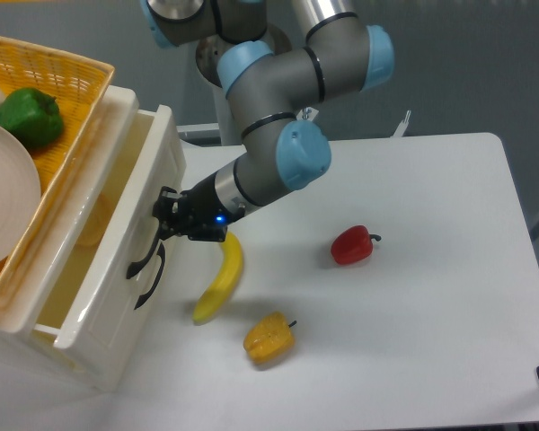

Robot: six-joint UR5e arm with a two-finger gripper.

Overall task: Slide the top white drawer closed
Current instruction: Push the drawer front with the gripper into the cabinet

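Camera view gives you one gripper [166,215] pressed against the front of the top white drawer [117,238], beside its black handle [140,260]; you cannot tell how far the jaws are parted. That drawer sits partly out of the cabinet. Count from it: one banana [221,280] just right, one yellow pepper [269,337] beyond the banana, one red pepper [352,244] farther right, all on your white counter [431,314]. Above it, one wicker basket [58,99] holds one green pepper [27,115] and one plate [4,202]. A grey wall stands behind.
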